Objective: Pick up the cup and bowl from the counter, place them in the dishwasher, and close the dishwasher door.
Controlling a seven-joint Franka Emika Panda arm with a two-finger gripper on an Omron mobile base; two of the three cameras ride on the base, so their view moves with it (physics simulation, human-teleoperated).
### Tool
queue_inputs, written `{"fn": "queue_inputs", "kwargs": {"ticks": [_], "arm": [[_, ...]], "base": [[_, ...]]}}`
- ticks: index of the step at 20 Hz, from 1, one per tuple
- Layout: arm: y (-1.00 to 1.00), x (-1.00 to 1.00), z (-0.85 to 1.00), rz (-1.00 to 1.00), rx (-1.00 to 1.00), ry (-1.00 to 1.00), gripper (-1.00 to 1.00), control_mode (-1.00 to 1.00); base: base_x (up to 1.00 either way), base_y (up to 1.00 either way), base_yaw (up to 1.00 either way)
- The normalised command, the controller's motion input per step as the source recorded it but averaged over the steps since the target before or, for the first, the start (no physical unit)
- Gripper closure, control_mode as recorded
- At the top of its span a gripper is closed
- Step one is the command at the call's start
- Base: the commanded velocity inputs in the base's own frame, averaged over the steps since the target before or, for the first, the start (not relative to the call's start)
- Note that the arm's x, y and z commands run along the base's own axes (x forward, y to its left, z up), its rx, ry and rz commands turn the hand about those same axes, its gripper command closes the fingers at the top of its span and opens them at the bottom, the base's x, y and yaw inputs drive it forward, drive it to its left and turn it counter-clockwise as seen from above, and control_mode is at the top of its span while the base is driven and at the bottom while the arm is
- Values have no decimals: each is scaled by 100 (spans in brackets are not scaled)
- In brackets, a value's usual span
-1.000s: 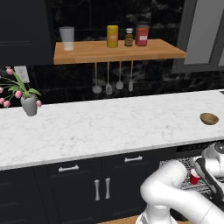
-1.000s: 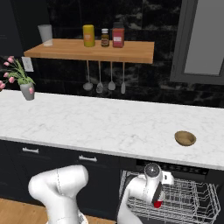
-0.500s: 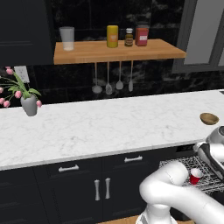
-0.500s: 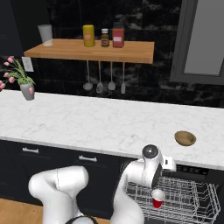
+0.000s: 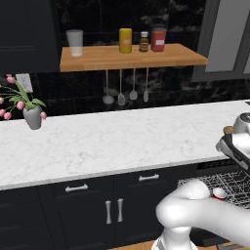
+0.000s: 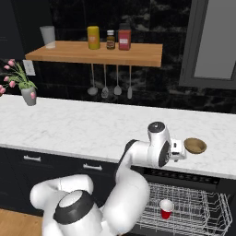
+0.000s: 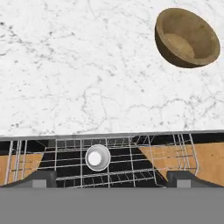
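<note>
One red cup [image 6: 166,208] stands upright on the wire rack [image 6: 193,209] of the open dishwasher [image 6: 184,203] at the lower right of the right base view; in the hand view the same cup shows from above, low in the frame, as a white circle among the grey wires. One brown wooden bowl [image 6: 195,145] sits on the white marble worktop [image 6: 69,126] near its front edge, right of centre in the right base view and at the upper right of the hand view, tilted so its hollow faces the camera. The end effector [image 7: 109,177] hovers above the front edge of the worktop, over the rack, with its two dark fingertips [image 7: 39,178] spread wide apart at the bottom of the hand view and nothing between them; it is near the bowl but not touching it. One wooden shelf [image 5: 132,56] hangs across the upper middle of the left base view and carries four things: one frosted tumbler [image 5: 74,43], one yellow canister [image 5: 125,40], one small dark bottle [image 5: 143,41] and one red jar [image 5: 158,39]. Four utensils [image 5: 121,88] hang beneath it. One grey vase of pink flowers [image 5: 32,116] stands on the worktop at the left edge.
</note>
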Motion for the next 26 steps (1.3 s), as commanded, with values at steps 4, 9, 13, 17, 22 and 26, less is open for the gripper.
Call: {"fn": "queue_inputs", "kwargs": {"ticks": [4, 9, 13, 17, 22, 26], "arm": [[-23, 60, 47, 0, 6, 40, -100, -100], [-17, 39, 5, 0, 8, 10, -100, -100], [0, 17, -3, 0, 0, 0, -100, -100], [0, 24, -11, 0, 0, -5, -100, -100], [-20, 35, -17, 0, 2, -14, -100, -100], [-44, 21, -7, 0, 7, -14, -100, -100]], "base": [[0, 0, 0], [0, 0, 0], [0, 0, 0], [0, 0, 0], [0, 0, 0], [0, 0, 0]]}}
